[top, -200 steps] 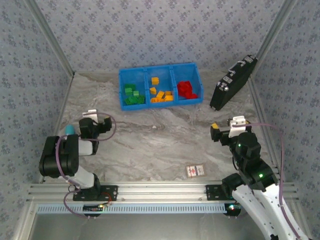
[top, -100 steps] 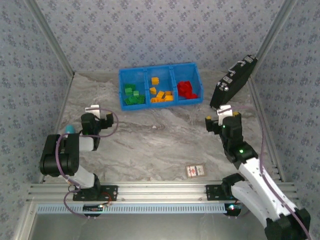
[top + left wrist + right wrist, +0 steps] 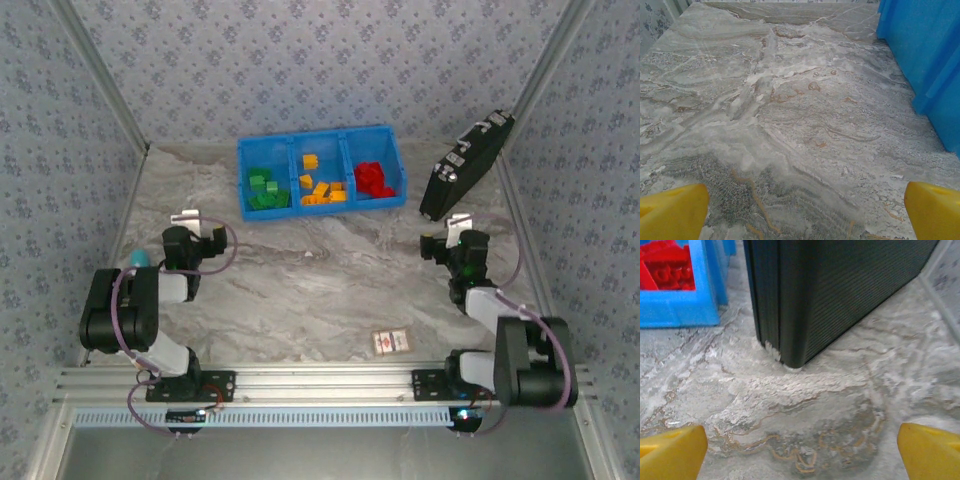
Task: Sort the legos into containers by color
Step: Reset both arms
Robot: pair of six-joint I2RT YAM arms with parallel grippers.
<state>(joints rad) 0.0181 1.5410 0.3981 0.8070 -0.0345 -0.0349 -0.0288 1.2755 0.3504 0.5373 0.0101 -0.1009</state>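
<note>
The blue three-compartment tray (image 3: pixel 295 148) stands at the back of the table. Green legos (image 3: pixel 265 190) lie in its left compartment, orange-yellow legos (image 3: pixel 320 188) in the middle one and red legos (image 3: pixel 374 180) in the right one. My left gripper (image 3: pixel 188 232) rests low at the left, open and empty, its yellow fingertips (image 3: pixel 672 210) wide apart over bare marble, the tray's wall (image 3: pixel 925 45) at its right. My right gripper (image 3: pixel 450 238) sits low at the right, open and empty, facing the black briefcase, with the red legos (image 3: pixel 662 267) at the upper left.
A black briefcase leans at the back right, close in front of the right gripper (image 3: pixel 840 285). A small red-and-white card (image 3: pixel 390 341) lies near the front edge. A light blue stick (image 3: pixel 139 259) pokes out beside the left arm. Patterned walls enclose the table.
The right arm has folded back down to the table at the right, its gripper now low before the black briefcase. The left arm has barely moved.
</note>
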